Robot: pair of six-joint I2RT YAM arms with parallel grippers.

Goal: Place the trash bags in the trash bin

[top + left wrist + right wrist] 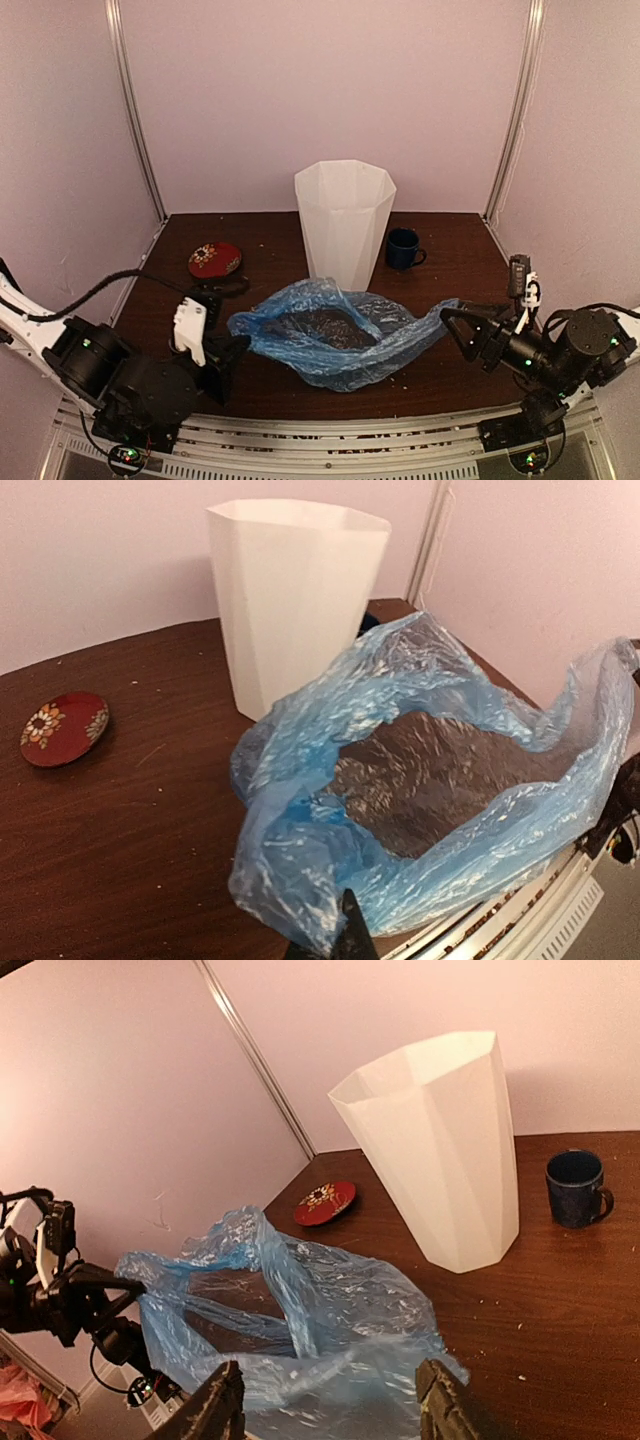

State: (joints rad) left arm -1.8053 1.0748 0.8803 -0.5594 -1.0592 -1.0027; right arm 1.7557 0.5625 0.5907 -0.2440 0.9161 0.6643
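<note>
The light-blue trash bag (335, 335) lies spread and open-mouthed on the dark table, in front of the upright white trash bin (345, 222). My left gripper (236, 352) is shut on the bag's left edge; in the left wrist view the film (400, 780) bunches over its dark fingertip (354, 932), with the bin (295, 590) behind. My right gripper (458, 328) is open at the bag's right end. In the right wrist view its fingers (218, 1412) stand wide apart, with the bag's film (330, 1340) lying between them and the bin (440, 1140) beyond.
A dark blue mug (403, 248) stands right of the bin, also in the right wrist view (577, 1188). A small red flowered dish (215, 260) lies at the back left. Pale walls and metal posts close in the table's sides and back.
</note>
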